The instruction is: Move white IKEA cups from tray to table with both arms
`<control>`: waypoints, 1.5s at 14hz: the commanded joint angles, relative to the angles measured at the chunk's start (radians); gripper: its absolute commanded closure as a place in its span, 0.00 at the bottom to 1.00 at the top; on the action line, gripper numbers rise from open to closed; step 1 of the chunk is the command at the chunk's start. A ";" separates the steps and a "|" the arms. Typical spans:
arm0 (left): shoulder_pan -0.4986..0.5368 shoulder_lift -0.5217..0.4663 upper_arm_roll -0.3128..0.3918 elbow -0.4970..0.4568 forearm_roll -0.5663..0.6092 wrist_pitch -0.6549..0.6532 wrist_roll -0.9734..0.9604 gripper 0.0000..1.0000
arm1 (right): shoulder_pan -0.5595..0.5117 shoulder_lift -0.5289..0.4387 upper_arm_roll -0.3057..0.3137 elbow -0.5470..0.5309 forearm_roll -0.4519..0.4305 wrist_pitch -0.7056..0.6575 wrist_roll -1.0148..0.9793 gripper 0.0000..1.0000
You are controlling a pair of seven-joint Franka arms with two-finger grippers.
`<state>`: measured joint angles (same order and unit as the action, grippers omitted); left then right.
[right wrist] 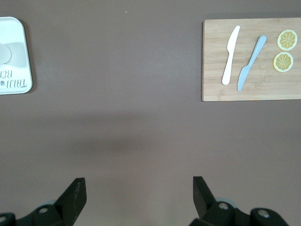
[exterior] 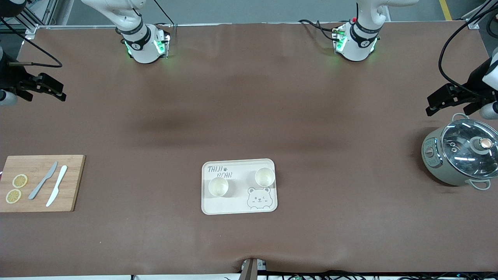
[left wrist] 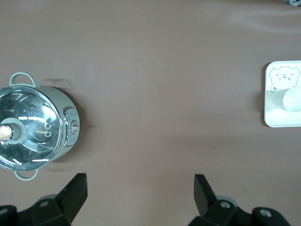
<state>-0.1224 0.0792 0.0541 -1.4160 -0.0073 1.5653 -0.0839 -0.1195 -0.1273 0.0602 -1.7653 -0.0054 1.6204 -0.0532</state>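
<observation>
Two white IKEA cups (exterior: 218,187) (exterior: 265,177) upright on cream tray (exterior: 238,206), at 8 and 2 o'clock from tray centre. Left hand (left wrist: 140,193) wide open, empty, over bench (exterior: 249,116) near pot (exterior: 459,155). Right hand (right wrist: 139,193) wide open, empty, over bare bench.

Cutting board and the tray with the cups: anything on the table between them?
Nothing. In the front view only bare brown table separates the cutting board from the tray holding both cups.
</observation>
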 commanded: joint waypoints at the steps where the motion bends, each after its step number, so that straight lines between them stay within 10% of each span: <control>1: 0.001 -0.004 -0.003 0.003 0.004 -0.013 0.015 0.00 | -0.014 0.012 0.009 0.029 -0.007 -0.017 -0.016 0.00; 21: -0.025 0.181 -0.026 -0.006 -0.002 0.067 0.044 0.00 | 0.004 0.104 0.015 0.102 0.054 -0.002 -0.010 0.00</control>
<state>-0.1383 0.2393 0.0304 -1.4338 -0.0074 1.6067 -0.0309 -0.1182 -0.0951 0.0667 -1.7354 0.0066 1.6247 -0.0536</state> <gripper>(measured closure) 0.000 0.000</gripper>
